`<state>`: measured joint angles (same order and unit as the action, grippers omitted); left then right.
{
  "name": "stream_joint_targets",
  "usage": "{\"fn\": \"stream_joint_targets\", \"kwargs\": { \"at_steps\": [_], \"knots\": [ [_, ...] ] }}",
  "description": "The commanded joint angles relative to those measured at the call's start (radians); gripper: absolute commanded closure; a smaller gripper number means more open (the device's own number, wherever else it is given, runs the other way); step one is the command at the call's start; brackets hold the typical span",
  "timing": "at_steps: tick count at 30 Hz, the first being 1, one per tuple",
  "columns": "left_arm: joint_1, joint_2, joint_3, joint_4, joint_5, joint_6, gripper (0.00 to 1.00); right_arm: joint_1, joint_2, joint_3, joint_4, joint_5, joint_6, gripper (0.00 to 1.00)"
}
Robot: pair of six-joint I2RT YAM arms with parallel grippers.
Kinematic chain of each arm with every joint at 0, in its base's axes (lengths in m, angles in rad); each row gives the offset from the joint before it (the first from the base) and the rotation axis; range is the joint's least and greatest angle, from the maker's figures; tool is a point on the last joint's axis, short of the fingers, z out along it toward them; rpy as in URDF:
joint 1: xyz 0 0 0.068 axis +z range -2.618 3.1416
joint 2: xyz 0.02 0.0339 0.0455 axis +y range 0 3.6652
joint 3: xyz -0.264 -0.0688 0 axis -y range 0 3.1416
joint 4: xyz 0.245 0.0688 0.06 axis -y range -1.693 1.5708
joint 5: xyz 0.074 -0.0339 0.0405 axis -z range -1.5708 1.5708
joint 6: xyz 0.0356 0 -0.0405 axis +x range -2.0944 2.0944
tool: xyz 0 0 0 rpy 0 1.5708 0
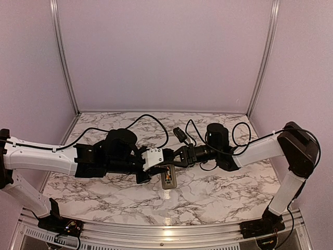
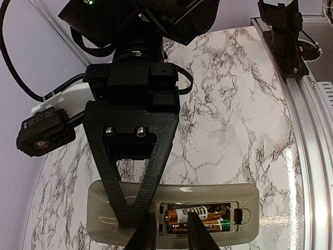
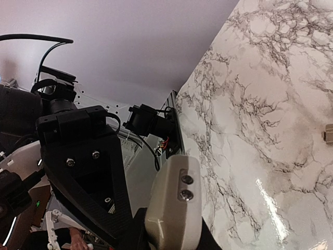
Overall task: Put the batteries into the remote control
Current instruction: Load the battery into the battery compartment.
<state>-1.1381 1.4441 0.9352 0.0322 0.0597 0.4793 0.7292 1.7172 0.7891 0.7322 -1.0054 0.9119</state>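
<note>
- Top cam: both arms are reaching in twd the centre of the table (image 1: 218, 192), meeting tip to tip. Just nearer than the tips, the remote control (image 1: 168, 180) is being held up off the marble. At its far end the left gripper (image 1: 162, 163) & the right gripper (image 1: 176, 159) are hanging close together. Jaw state isn't reading from up here.
- Left wrist cam: the remote control is being held back-up across the bottom of view, compartment uncovered. Inside it the batteries (image 2: 200, 217) are sitting side by side, a gold/black one above a green-banded one. The left gripper's fingers (image 2: 196, 229) are standing apart over the batteries' left end, clamping nothing. The right gripper (image 2: 131, 214) is showing side-on, tip down on the remote's back just left of the compartment. It's gripping the remote.
- Right wrist cam: a black triangular frame (image 3: 83, 182) & the remote control's end (image 3: 174, 205) w/ two LEDs are filling the lower left. The right gripper's own tips are barely showing, but they're gripping the remote. A small tan piece (image 3: 328, 134) is lying on the marble at the right edge.
</note>
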Motion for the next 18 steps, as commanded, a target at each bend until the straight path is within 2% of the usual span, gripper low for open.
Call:
{"fn": "stream_joint_targets", "kwargs": {
  "at_steps": [1, 12, 18],
  "knots": [
    [-0.005, 0.025, 0.030, -0.025, 0.002, 0.008, 0.78, 0.011, 0.014, 0.014, 0.033, -0.012, -0.001, 1.00],
    [-0.005, 0.046, 0.037, -0.031, 0.013, 0.013, 0.83, 0.012, 0.013, 0.015, 0.032, -0.019, -0.005, 1.00],
    [-0.006, 0.067, 0.051, -0.105, 0.007, 0.021, 0.84, 0.013, 0.009, 0.019, 0.033, -0.021, -0.006, 1.00]
  ]
}}
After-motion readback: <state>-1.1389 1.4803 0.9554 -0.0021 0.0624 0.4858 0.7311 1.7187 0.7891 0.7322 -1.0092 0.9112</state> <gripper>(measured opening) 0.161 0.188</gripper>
